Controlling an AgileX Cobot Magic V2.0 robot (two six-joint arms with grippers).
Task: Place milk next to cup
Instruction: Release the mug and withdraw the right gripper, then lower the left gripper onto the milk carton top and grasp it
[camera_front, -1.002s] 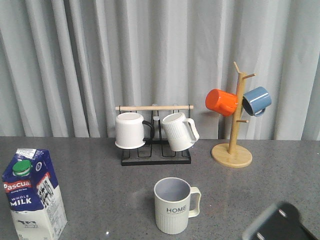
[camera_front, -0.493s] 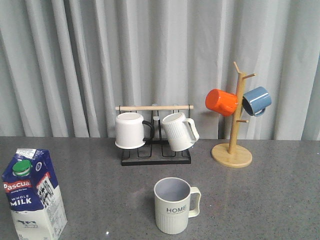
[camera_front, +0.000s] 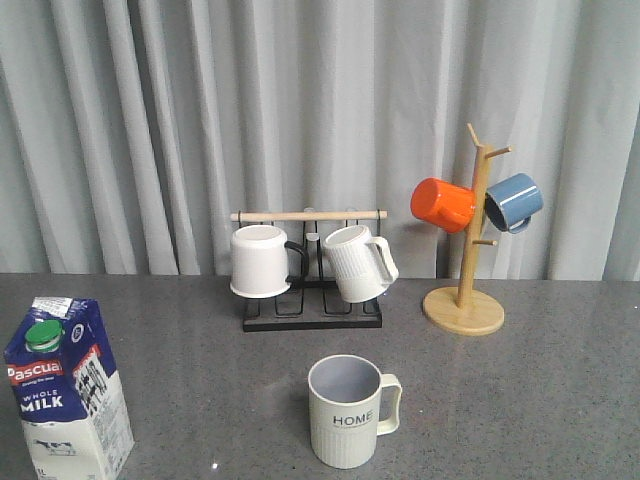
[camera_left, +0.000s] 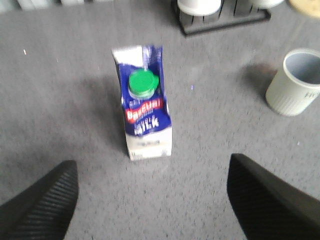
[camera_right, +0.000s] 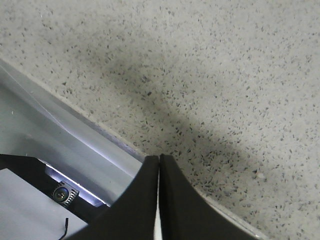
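The milk (camera_front: 68, 385) is a blue and white carton with a green cap; it stands upright at the table's front left. It also shows in the left wrist view (camera_left: 145, 115). The cup (camera_front: 348, 410), cream ribbed with "HOME" lettering, stands at the front centre, handle to the right, and shows in the left wrist view (camera_left: 296, 81). My left gripper (camera_left: 152, 187) is open wide and empty, short of the carton. My right gripper (camera_right: 159, 165) is shut and empty, over a speckled floor beside the table's edge. Neither gripper shows in the front view.
A black rack (camera_front: 312, 312) with a wooden bar holds a white mug with black handle (camera_front: 262, 261) and a ribbed white mug (camera_front: 358, 263) behind the cup. A wooden mug tree (camera_front: 465, 300) at back right carries an orange mug (camera_front: 442, 204) and a blue mug (camera_front: 514, 201).
A dark arm part that showed at the front view's bottom right earlier has left that view. The milk and the cup have not moved.
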